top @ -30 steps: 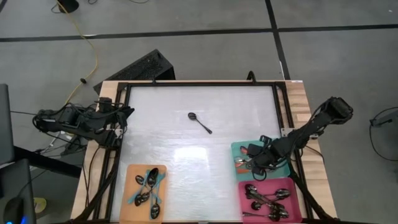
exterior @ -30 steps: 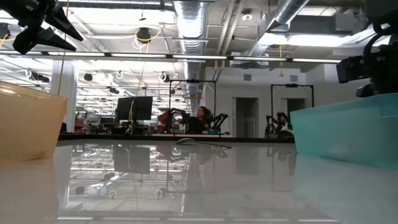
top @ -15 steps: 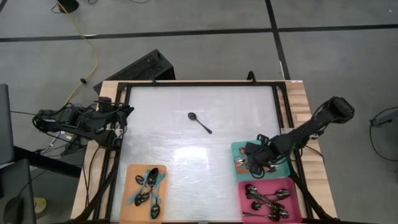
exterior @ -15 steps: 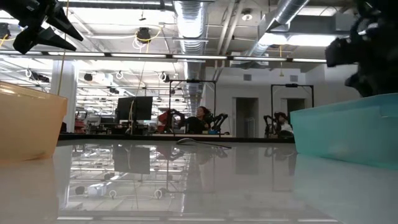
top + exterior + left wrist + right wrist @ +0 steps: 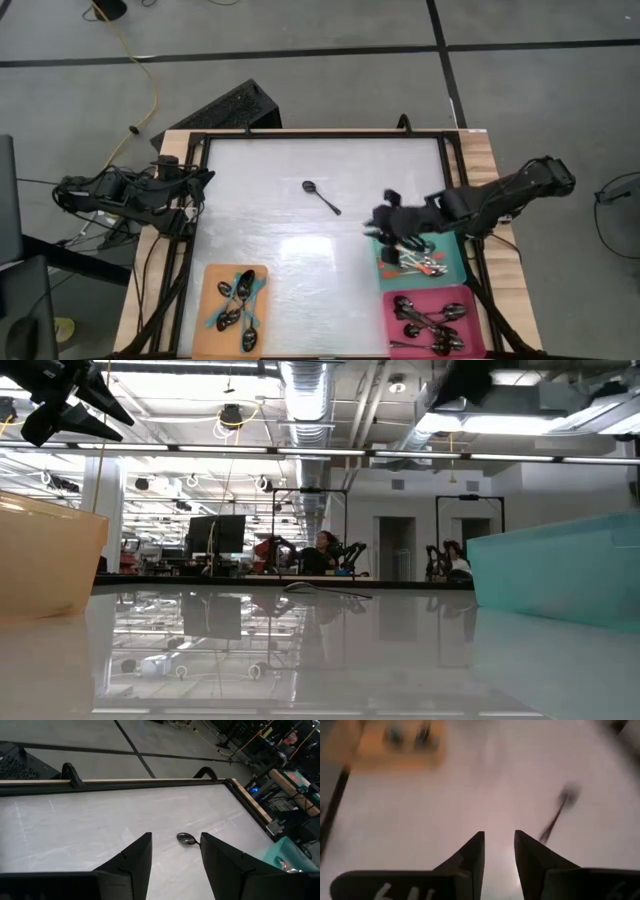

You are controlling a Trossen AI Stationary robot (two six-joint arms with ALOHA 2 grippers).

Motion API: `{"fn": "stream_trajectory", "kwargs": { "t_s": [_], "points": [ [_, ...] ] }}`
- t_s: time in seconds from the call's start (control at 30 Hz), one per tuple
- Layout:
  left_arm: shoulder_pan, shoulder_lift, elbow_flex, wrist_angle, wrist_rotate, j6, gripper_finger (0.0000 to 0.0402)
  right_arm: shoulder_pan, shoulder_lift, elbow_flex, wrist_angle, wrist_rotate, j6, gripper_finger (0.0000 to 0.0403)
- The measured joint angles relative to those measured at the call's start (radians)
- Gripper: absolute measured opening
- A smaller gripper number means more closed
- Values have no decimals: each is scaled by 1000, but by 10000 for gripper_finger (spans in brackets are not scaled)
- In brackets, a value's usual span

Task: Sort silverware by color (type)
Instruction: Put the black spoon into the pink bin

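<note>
we see a white tabletop (image 5: 300,230) framed in black rail, with pale wood at its side edges. a lone black spoon (image 5: 321,197) lies near its middle. the orange tray (image 5: 212,280) with teal-handled spoons sits at the front left corner, while the teal tray (image 5: 452,270) and pink tray (image 5: 478,300) sit at the front right. our right gripper (image 5: 385,222) hovers by the teal tray's inner edge, fingers parted and empty. our left gripper (image 5: 205,180) waits at the left edge, fingers apart, empty. beyond lies grey floor; the low view shows a workshop with ceiling ducts.
</note>
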Motion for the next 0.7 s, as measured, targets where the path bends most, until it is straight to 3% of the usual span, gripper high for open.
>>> {"fn": "stream_trajectory", "kwargs": {
  "t_s": [0.1,0.23,0.5,0.7],
  "points": [
    [0,0,0,0,0,0,151,-52,17,14,170,72,-138,114],
    [0,0,0,0,0,-5,151,-149,76,15,305,76,-226,133],
    [0,0,0,-4,-18,0,151,-348,321,14,463,61,-205,211],
    [0,0,0,-18,-19,-1,151,-416,529,14,580,53,-203,225]
  ]
}}
